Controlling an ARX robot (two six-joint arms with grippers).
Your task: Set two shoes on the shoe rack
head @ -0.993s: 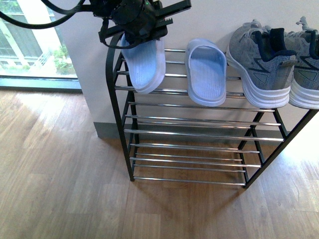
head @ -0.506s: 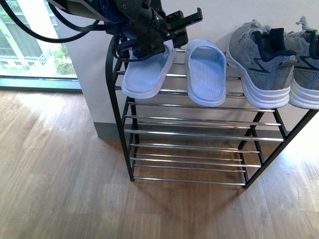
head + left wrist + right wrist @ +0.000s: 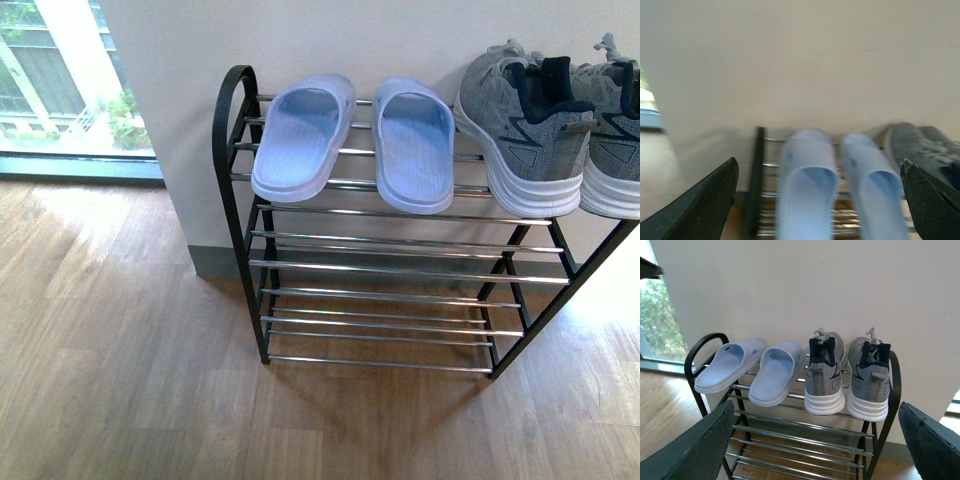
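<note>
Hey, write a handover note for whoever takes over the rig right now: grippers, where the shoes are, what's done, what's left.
Left gripper: open, empty, clear of the rack.
Right gripper: open, empty.
Black-framed shoe rack with silver rods: the top shelf holds the pair of light blue rubber slides and, beside them, the pair of grey knit sneakers with white soles.
Done: all four shoes are on the rack.
Left: no shoes visible on the wooden floor; confirm and finish.
</note>
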